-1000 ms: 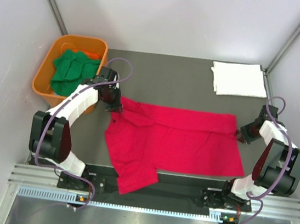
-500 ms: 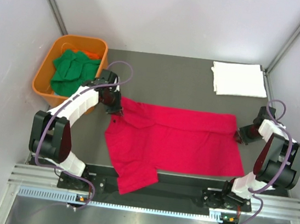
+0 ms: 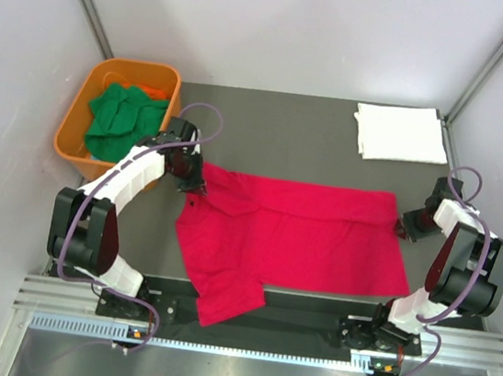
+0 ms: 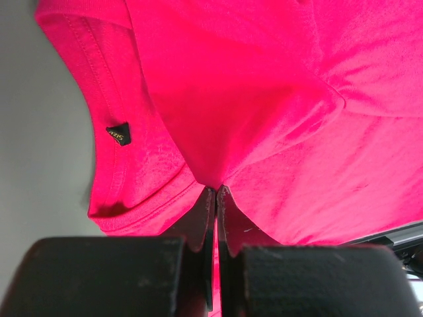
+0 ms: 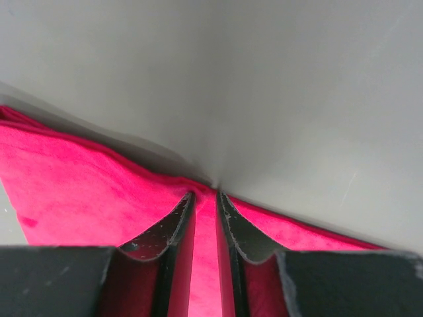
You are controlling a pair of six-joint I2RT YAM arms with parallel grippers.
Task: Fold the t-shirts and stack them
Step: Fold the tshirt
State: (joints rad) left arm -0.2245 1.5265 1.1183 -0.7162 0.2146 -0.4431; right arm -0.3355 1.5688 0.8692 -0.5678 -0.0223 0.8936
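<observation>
Overhead view from behind, close wrist views, sharing red t-shirt (image 3: 301, 236)
</observation>
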